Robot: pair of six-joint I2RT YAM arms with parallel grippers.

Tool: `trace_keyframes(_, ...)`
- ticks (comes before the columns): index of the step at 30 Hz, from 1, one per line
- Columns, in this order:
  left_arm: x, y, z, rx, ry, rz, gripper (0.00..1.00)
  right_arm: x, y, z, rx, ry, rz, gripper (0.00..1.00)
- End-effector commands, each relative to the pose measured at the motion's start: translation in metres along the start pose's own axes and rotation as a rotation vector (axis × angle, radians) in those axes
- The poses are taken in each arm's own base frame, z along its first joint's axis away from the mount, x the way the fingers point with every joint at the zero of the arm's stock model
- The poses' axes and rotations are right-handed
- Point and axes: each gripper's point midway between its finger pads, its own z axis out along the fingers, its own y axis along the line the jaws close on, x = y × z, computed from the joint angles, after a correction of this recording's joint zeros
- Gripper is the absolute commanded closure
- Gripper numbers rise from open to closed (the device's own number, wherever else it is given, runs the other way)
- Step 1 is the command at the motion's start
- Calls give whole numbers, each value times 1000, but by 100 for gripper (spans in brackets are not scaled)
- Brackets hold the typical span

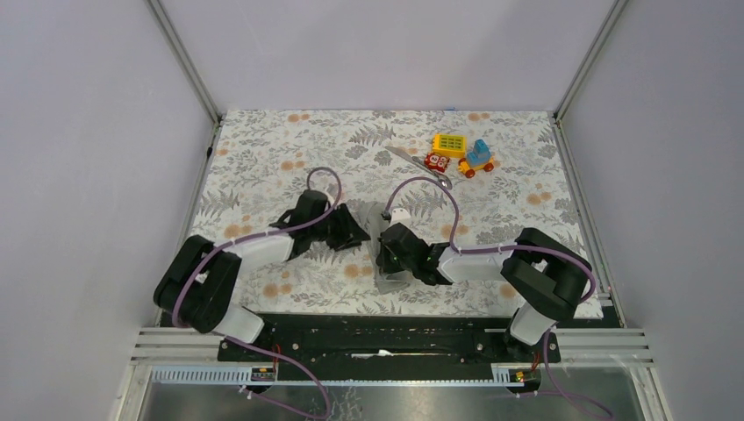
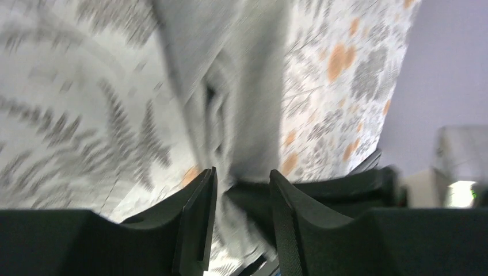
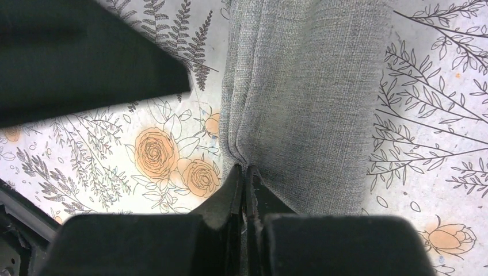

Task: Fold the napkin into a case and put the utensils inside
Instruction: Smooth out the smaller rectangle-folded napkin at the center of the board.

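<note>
The right gripper (image 3: 244, 187) had its two black fingers pressed together on the long left edge of the plain grey woven cloth napkin (image 3: 305, 98). From the fingertips the napkin stretched away as a narrow strip, folded in several layers, on the floral-printed tablecloth (image 3: 155, 152). The left gripper (image 2: 241, 215) had its jaws apart and held nothing. The napkin lay just ahead of its fingertips and partly between them, but this view was blurred and I could not tell if a finger touched the cloth. The two slim shiny silver metal utensils (image 1: 419, 167) lay well beyond both grippers, past the far end of the napkin.

The cloth looked light, soft and limp, and its rough weave should not slip easily between the fingers. The stacked layers would probably slide apart if only one of them were caught, so the best hold seemed to be at the folded edge, pinching all layers together. The utensils looked stiff, thin and smooth, so likely slippery, and a grip across the middle of the handle seemed safest.
</note>
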Motion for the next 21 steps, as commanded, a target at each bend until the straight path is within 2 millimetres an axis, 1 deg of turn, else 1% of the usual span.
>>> trace_keyframes(1, -38, -30, 13, 11, -55, 73, 61, 19, -10, -2, 13, 61, -4, 98)
trace_keyframes(3, -47, -35, 23, 16, -55, 71, 76, 18, -9, -2, 8, 58, -5, 98)
trace_keyframes(4, -53, -42, 29, 33, -58, 74, 80, 18, -9, -2, 7, 59, -4, 99)
trace_keyframes(5, -55, -46, 34, 46, -50, 75, 84, 17, -8, -2, 6, 57, -4, 99)
trace_keyframes(7, -56, -49, 48, 61, -23, 72, 88, 17, -7, -2, 3, 57, -3, 100)
trace_keyframes(9, -54, -43, 62, 47, 8, 64, 92, 17, -7, -2, 2, 56, -3, 100)
trace_keyframes(11, -49, -28, 73, 15, 29, 51, 96, 17, -7, -2, -1, 57, -4, 100)
trace_keyframes(13, -47, -15, 76, -17, 30, 47, 98, 18, -6, -2, -6, 61, -4, 100)
trace_keyframes(17, -53, 19, 69, -107, -5, 55, 100, 19, -3, -7, -23, 74, -7, 98)
trace_keyframes(18, -52, 29, 66, -131, -4, 56, 100, 17, 1, -9, -35, 79, -11, 96)
trace_keyframes(20, -51, 42, 64, -162, 9, 61, 100, 15, 7, -14, -64, 98, -25, 86)
trace_keyframes(21, -48, 47, 64, -172, 17, 63, 100, 10, 12, -18, -83, 100, -28, 83)
